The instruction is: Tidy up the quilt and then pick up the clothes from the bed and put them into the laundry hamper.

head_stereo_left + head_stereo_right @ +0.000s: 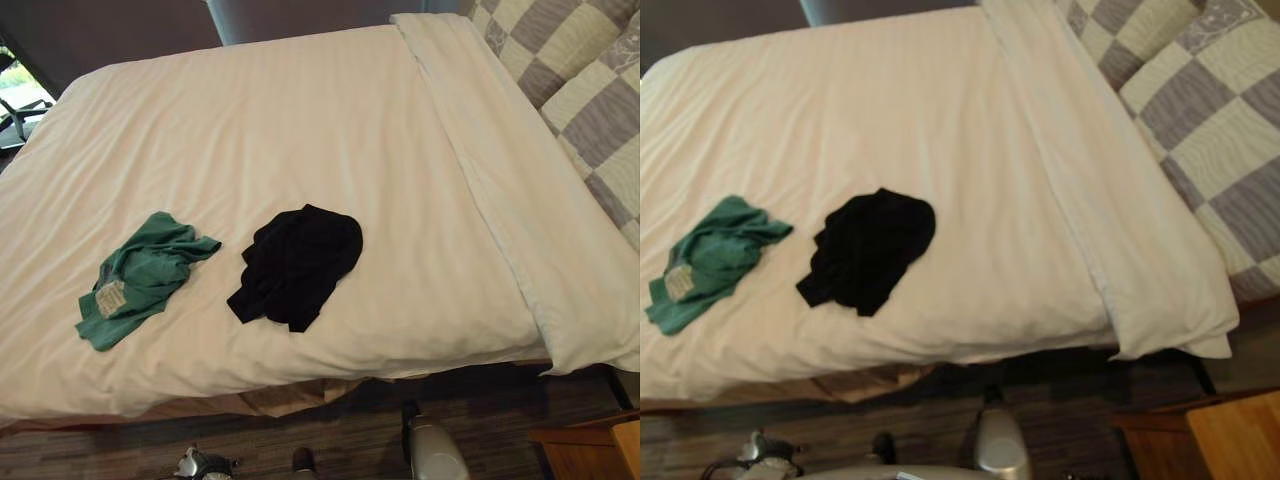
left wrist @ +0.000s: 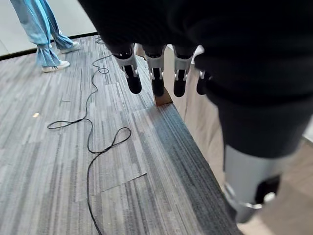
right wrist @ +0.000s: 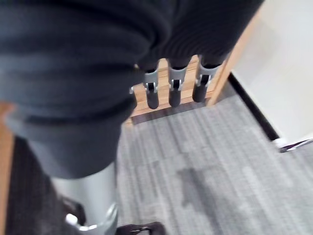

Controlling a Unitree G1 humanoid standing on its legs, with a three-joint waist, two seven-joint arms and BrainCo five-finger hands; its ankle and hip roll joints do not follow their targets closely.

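A white quilt (image 1: 300,130) lies spread flat over the bed, with its turned-back band (image 1: 500,170) running along the pillow side. On it near the front edge lie a crumpled green garment (image 1: 145,275) and, to its right, a crumpled black garment (image 1: 297,262); they lie apart. My left hand (image 2: 156,78) hangs beside the bed over the floor, fingers straight and holding nothing. My right hand (image 3: 173,88) also hangs low over grey carpet, fingers straight and empty.
Checked grey and cream pillows (image 1: 590,90) lie at the head of the bed on the right. A wooden bedside cabinet (image 1: 590,450) stands at the lower right. A person in blue trousers (image 2: 44,34) stands on the floor further off.
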